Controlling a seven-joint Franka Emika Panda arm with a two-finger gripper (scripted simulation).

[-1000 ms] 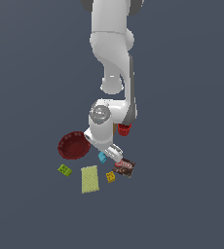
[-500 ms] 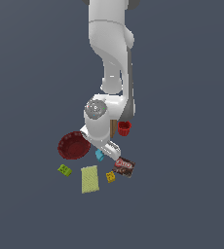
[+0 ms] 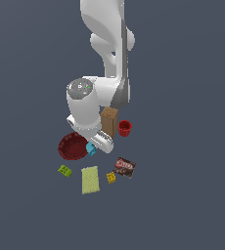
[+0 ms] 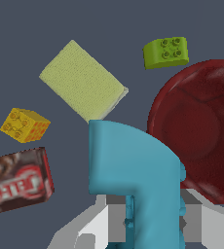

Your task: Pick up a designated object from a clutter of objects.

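In the exterior view the white arm comes down from the top of the frame, and its gripper [image 3: 96,148] sits low at the centre, right against the cyan piece [image 3: 90,149]. Only a small patch of that piece shows there, at the right edge of the dark red bowl [image 3: 71,146].

The wrist view shows the cyan piece [image 4: 133,170] large and close. It is an L-shaped bend: its long leg runs from the gripper [image 4: 133,219] outward, and at the far end a short arm juts sideways toward the snack packet [image 4: 14,181]. Grey and white gripper parts flank its base on both sides, so the gripper looks to be closed on it, though the contact itself is partly hidden.

Around it lie the yellow-green pad [image 4: 82,80], the yellow block [image 4: 24,124], the green block [image 4: 166,51] and the bowl [image 4: 201,126].

In the exterior view a brown box [image 3: 109,121] stands just behind the gripper, with the red cup [image 3: 125,128] at its right.
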